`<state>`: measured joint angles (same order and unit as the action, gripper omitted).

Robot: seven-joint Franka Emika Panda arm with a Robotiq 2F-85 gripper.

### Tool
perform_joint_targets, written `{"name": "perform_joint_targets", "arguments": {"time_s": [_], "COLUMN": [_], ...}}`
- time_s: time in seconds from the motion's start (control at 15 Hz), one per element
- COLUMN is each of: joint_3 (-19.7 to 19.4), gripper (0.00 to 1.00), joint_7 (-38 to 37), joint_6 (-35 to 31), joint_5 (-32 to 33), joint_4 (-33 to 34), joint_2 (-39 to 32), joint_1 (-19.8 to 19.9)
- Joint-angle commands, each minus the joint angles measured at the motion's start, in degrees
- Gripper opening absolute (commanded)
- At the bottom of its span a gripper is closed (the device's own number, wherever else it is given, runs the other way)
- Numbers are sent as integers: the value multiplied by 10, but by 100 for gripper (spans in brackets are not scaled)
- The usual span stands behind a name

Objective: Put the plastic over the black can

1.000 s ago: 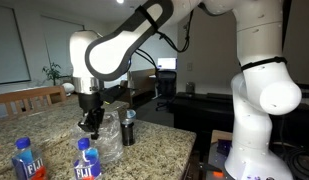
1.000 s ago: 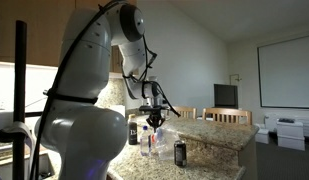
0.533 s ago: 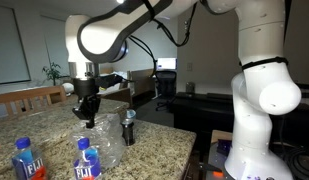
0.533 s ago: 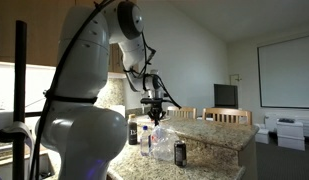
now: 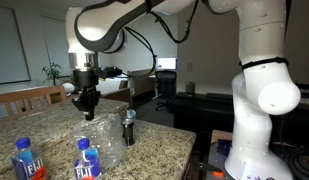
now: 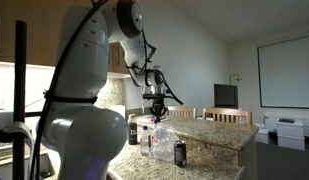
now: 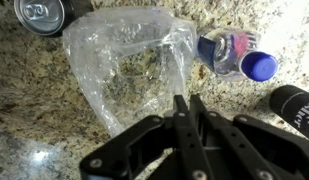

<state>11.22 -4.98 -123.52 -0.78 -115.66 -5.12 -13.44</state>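
Clear plastic [image 7: 124,60] pinched at its near edge by closed gripper [image 7: 184,98], black can [image 7: 39,12] just beyond its far-left corner, granite counter [image 7: 34,110] beneath

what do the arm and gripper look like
The arm is glossy white, built of fat rounded segments with a thin black band at a joint. Black cables loop along its upper part. The gripper is all black and blocky, with slim straight fingers on angular linkages.

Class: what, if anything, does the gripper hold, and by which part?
The gripper, shut, pinches the plastic by a raised fold near its edge.
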Motion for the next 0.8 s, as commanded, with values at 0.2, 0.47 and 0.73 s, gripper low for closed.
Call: {"name": "perform_joint_targets", "arguments": {"time_s": [0.2,0.47,0.73], "joint_3": [-2,-9,-9], "gripper": [61,87,100], "joint_7": [86,150,170], "joint_6": [77,94,77], "joint_5": [-70,-96,-91], "joint_4": [1,-9,-21], "joint_2": [7,7,3], "joint_1": [20,31,33]}}
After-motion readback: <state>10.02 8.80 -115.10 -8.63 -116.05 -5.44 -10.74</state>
